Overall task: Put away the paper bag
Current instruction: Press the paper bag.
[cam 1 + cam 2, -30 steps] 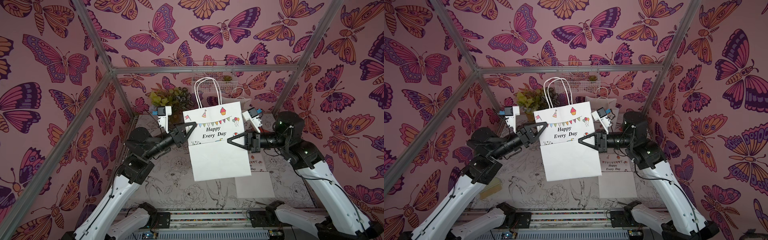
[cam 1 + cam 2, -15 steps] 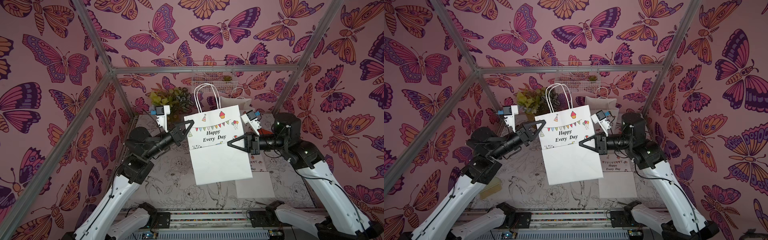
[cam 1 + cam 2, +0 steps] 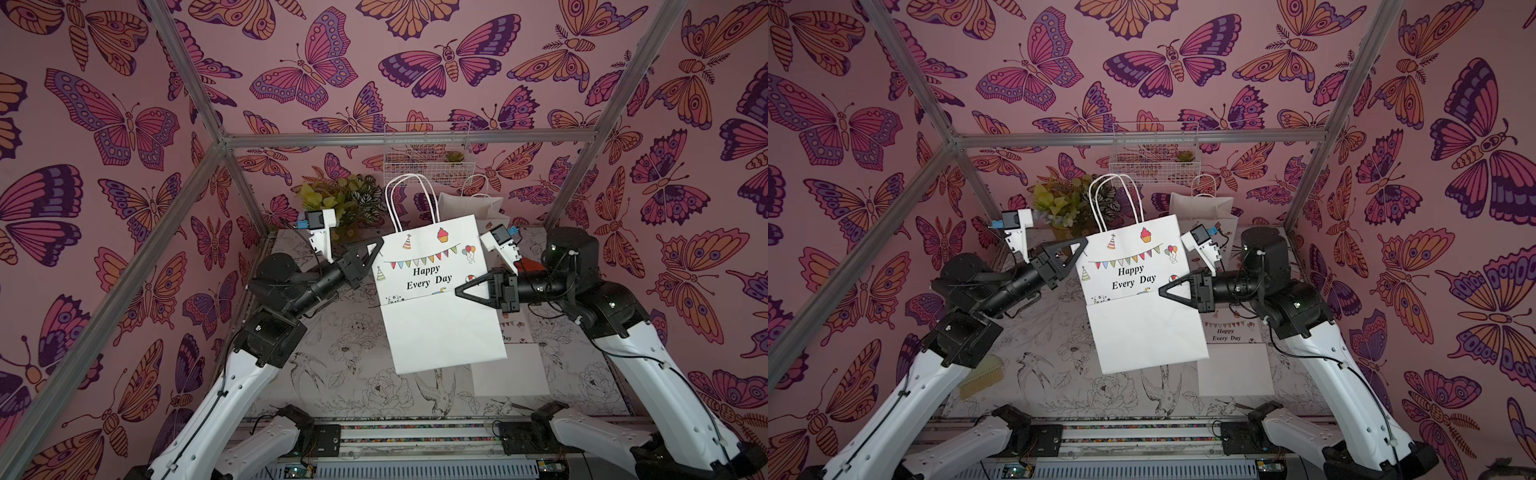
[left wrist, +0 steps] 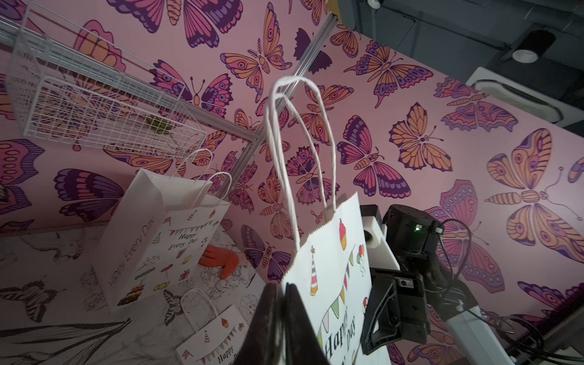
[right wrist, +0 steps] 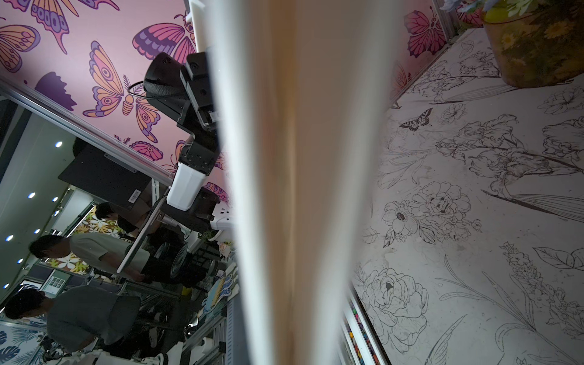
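Top views (both): paper bag (image 3: 436, 328) held upright, clear of the worktop (image 3: 332, 353); left gripper (image 3: 374, 251) pinches its upper side edge, right gripper (image 3: 459, 291) the opposite edge lower down. Opposed grips probably keep the flat bag taut and steady, handles (image 3: 409, 176) free, for carrying.

The paper bag (image 3: 440, 332) is white, folded flat, printed "Happy Every Day" with bunting; hangs upright in mid-air, slightly tilted.
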Controlling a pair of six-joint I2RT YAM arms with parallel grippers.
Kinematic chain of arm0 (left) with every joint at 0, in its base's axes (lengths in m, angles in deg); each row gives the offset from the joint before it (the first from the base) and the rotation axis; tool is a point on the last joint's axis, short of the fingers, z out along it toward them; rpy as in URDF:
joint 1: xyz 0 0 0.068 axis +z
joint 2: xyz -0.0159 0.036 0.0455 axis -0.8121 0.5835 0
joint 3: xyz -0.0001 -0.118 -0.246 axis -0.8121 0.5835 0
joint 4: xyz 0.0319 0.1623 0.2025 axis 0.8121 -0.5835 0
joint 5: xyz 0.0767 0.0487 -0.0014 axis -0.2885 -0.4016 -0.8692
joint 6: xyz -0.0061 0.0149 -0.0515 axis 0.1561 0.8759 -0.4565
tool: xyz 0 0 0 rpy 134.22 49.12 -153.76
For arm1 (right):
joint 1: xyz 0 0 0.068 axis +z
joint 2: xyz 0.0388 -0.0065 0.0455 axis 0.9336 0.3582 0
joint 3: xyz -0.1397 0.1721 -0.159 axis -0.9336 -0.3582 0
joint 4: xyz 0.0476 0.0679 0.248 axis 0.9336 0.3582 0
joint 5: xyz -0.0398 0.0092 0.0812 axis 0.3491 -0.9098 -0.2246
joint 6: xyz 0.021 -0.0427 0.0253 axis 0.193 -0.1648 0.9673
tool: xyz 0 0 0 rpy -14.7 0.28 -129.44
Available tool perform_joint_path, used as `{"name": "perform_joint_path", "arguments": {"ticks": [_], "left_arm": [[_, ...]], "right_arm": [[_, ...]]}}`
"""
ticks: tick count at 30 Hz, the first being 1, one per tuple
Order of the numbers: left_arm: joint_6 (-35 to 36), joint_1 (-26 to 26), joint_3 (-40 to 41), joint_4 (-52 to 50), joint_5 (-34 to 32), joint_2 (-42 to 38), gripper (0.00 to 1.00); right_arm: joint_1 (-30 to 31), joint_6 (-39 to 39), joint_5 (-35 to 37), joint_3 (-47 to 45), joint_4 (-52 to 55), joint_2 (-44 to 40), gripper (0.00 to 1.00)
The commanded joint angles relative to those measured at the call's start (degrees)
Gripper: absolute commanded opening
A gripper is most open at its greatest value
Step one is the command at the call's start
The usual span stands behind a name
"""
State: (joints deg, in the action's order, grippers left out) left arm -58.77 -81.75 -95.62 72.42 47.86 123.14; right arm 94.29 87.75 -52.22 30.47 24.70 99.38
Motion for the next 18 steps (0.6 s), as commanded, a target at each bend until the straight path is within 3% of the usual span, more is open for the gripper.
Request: {"name": "perform_joint_path", "arguments": {"ticks": [1,7,11,13,18], "left_arm": [[-0.23,0.50,-0.55,1.15,-0.32,-0.33,0.00],[-2.52,0.59,-2.42,1.31,6.31,2.35,0.04],[-4.57,0.55,-3.11,2.20,16.17,4.28,0.51],[-5.45,0.46,-2.62,2.25,19.29,4.18,0.63],[-5.98,0.43,1.34,2.28,20.33,0.51,0.59]], "right_arm": [[0.39,-1.61,-0.34,1.14,1.97,-0.45,0.00],[0.39,-0.84,0.89,1.49,1.08,-0.47,0.00],[0.30,1.09,1.60,2.73,-1.72,-0.39,0.00],[0.21,1.74,1.74,3.37,-2.78,-0.31,0.00],[0.04,4.24,1.96,3.22,-6.45,-0.08,0.00]]}}
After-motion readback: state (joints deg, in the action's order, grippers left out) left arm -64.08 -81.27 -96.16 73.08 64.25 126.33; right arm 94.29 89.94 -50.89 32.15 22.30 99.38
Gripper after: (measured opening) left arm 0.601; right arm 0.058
